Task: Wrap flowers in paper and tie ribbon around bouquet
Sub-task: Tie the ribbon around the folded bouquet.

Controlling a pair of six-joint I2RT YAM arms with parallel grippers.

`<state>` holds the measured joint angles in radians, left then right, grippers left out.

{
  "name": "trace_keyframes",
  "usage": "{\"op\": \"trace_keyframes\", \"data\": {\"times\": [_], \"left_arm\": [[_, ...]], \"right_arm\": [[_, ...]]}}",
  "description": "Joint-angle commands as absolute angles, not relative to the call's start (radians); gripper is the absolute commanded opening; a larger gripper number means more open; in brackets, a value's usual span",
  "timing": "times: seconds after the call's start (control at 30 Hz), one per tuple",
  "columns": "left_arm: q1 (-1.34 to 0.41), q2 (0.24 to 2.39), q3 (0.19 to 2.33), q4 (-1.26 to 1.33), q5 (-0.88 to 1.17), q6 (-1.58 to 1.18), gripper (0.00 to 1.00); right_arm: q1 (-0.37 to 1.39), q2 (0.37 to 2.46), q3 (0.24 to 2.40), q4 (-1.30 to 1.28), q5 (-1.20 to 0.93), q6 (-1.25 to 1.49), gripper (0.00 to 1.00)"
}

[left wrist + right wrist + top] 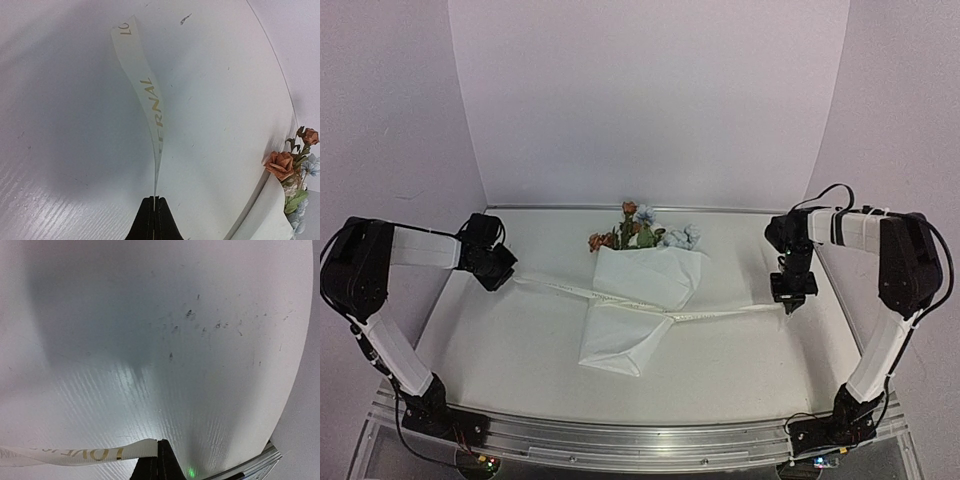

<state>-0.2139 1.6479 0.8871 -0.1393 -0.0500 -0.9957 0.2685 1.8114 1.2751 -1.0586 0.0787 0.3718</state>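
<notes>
The left gripper's [155, 202] fingers clamp one end of the narrow whitish gold-lettered ribbon [560, 288], the right gripper's [159, 446] the other; between them it crosses the white paper-cone bouquet [650, 275] of orange and blue blooms.

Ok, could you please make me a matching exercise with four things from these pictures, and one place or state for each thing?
Things:
1. flowers
2. paper
3. ribbon
4. left tool

Places or states:
a. crosses the paper and ends in the right tool
b. shut on one ribbon end
c. blooms poke out of the wrap's far end
d. white, folded into a wrap

Pairs: 1-c, 2-d, 3-a, 4-b
</notes>
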Motion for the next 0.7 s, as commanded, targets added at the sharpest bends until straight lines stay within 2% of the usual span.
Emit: {"op": "trace_keyframes", "data": {"times": [0.0, 0.3, 0.43, 0.67], "left_arm": [[-0.175, 1.584, 0.865, -0.161, -0.105, -0.944, 0.0], [-0.135, 1.61, 0.856, -0.118, -0.029, -0.912, 0.0], [-0.002, 1.622, 0.844, -0.114, 0.064, -0.918, 0.0], [0.213, 1.577, 0.821, -0.172, 0.082, -0.899, 0.0]], "right_arm": [[0.219, 1.795, 1.308, -1.121, 0.192, 0.363, 0.0], [0.164, 1.899, 1.468, -1.189, 0.193, 0.359, 0.0], [0.109, 1.868, 1.431, -1.197, 0.205, 0.378, 0.0], [-0.09, 1.729, 1.325, -1.185, 0.149, 0.409, 0.0]]}}
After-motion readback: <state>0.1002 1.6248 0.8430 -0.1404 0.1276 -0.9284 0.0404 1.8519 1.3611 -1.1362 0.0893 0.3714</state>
